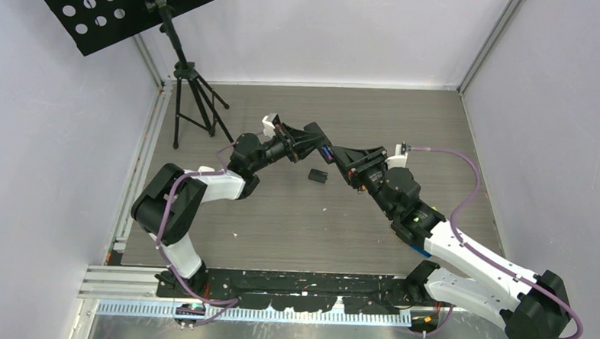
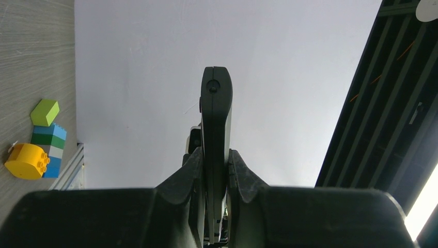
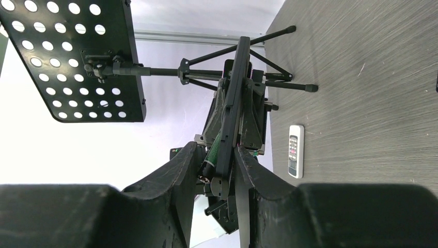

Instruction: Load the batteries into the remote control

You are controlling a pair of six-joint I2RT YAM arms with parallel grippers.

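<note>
Showing two arms bent inward, wrists rolled sideways, meeting above the middle of the tabletop (image 1: 279, 230), nearer its far edge. Left end effector (image 2: 214, 160) clenched on a slim black remote control (image 2: 216, 119), held edge-on in the air. Right end effector (image 3: 219, 163) bracketing a dark green battery (image 3: 210, 155) against that remote; clenched or merely touching, cannot tell. Likely light, stiff, smooth and prone to rolling: best pinched across the cell's middle.
</note>
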